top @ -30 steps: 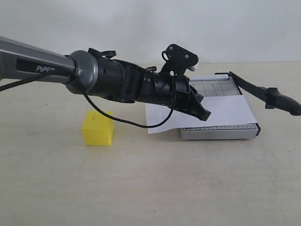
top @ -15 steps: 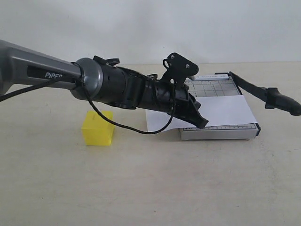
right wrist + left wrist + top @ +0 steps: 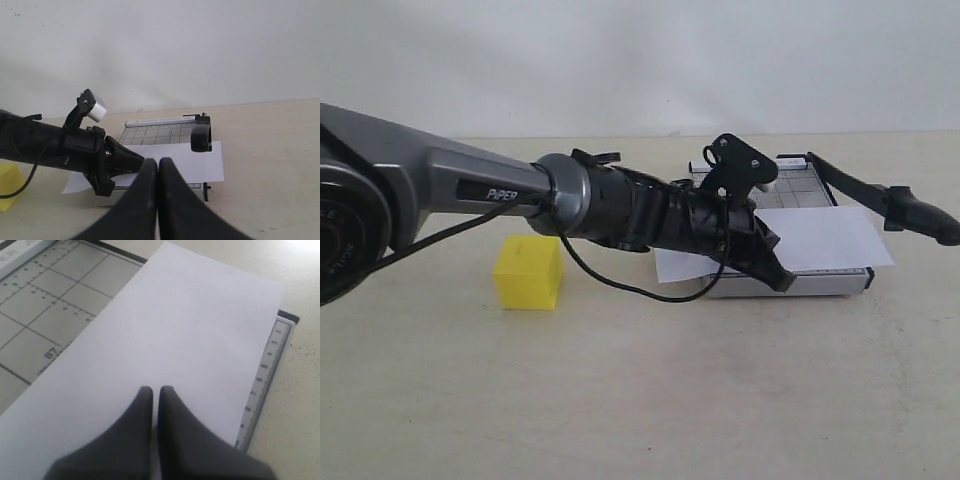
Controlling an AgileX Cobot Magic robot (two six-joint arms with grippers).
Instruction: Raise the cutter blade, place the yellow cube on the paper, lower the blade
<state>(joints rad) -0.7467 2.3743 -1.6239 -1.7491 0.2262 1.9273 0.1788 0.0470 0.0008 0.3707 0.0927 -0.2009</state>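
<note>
The white paper (image 3: pixel 830 238) lies flat across the grey gridded cutter base (image 3: pixel 798 186), overhanging its right edge below the blade. The cutter blade (image 3: pixel 865 190) stands raised at the right, its thick black handle (image 3: pixel 923 216) in the air. My left gripper (image 3: pixel 782 283) reaches across from the left, shut, with its tips down on the paper (image 3: pixel 185 330) near the base's front ruler edge; nothing is between its fingers (image 3: pixel 145 395). The yellow cube (image 3: pixel 528 272) sits on the table, left of the cutter and under the left arm. My right gripper (image 3: pixel 158 161) is shut and empty, back from the cutter's blade side.
A black cable (image 3: pixel 650 290) hangs from the left arm over the table between cube and cutter. The left wrist camera mount (image 3: pixel 740 165) rises above the base. A pale wall (image 3: pixel 640 60) closes the back of the beige table (image 3: pixel 640 400).
The left arm has stretched further right, and the paper has slid right with its tips, now poking past the base's right edge. Blade and cube have not moved.
</note>
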